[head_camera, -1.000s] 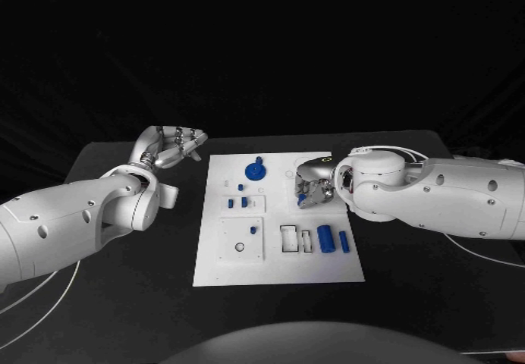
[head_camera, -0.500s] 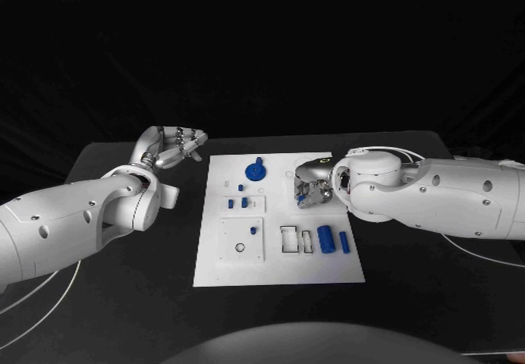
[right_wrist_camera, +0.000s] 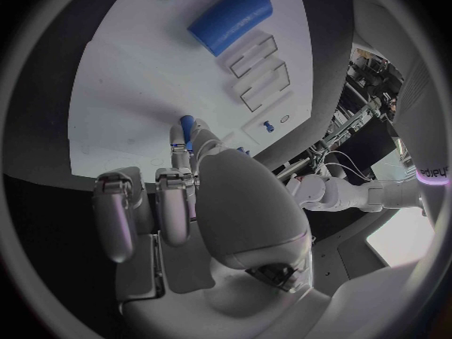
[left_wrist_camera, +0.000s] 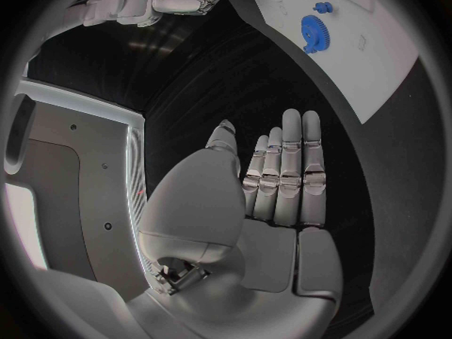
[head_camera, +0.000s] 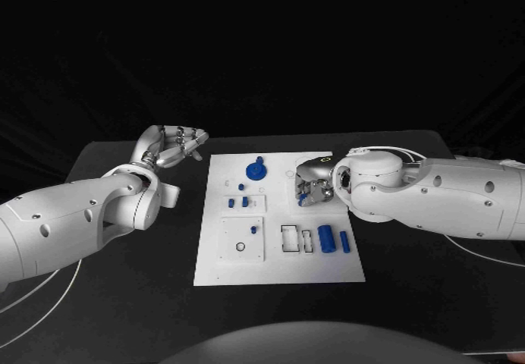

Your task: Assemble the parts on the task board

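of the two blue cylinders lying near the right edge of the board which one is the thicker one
The blue cylinder nearer the board's middle, beside the empty rectangular slots, is the thick one. The thin cylinder lies outside it, closer to the task board's right edge.

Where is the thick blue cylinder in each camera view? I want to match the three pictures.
Head view: the thick blue cylinder lies on the task board, near its right edge, between the empty rectangular slots and a thinner blue cylinder.
Left wrist view: not in it.
Right wrist view: the cylinder lies beyond the right hand, beside the same slots.
Shared landmark: the rectangular slots.
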